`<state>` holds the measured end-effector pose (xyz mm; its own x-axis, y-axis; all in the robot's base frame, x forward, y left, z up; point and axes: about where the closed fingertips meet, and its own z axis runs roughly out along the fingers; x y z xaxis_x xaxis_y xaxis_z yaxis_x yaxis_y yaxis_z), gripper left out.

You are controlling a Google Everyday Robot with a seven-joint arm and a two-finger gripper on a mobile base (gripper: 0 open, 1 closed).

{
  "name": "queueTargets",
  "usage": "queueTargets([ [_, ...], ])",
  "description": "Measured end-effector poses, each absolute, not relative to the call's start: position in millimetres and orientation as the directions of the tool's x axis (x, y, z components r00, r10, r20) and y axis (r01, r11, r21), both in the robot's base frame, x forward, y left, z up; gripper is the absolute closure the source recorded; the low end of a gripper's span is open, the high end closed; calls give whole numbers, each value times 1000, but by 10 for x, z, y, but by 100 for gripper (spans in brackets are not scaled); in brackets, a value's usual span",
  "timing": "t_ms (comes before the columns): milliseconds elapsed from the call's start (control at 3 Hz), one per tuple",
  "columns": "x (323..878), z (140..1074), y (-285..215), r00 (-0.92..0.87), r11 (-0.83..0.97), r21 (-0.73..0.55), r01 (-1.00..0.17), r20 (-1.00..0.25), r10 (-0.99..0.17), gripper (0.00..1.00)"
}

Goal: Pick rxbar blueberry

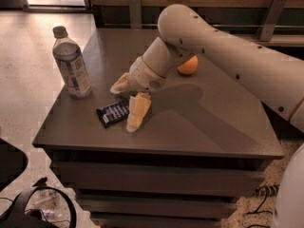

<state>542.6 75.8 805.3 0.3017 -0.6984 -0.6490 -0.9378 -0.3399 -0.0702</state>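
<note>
The rxbar blueberry (113, 113), a flat dark navy bar with white lettering, lies on the grey table (199, 122) near its front left. My gripper (123, 107) is down at the table, right over the bar's right end. It is open: one cream finger (137, 112) rests at the bar's right end, the other (120, 84) is behind the bar. The bar lies flat and is not lifted.
A clear plastic water bottle (71, 64) stands upright at the table's left edge, left of the bar. An orange fruit (188, 65) sits at the back, partly behind my arm (223, 46). The table's front edge is close to the bar.
</note>
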Motion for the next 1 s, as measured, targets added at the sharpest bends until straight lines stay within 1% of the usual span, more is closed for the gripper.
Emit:
queueTargets([
  [667,5423,8104,765,302,-341,-70,-937,-649,-698,86],
  [1000,5423,8159,766,302,-342,-69,-937,-649,-698,100],
])
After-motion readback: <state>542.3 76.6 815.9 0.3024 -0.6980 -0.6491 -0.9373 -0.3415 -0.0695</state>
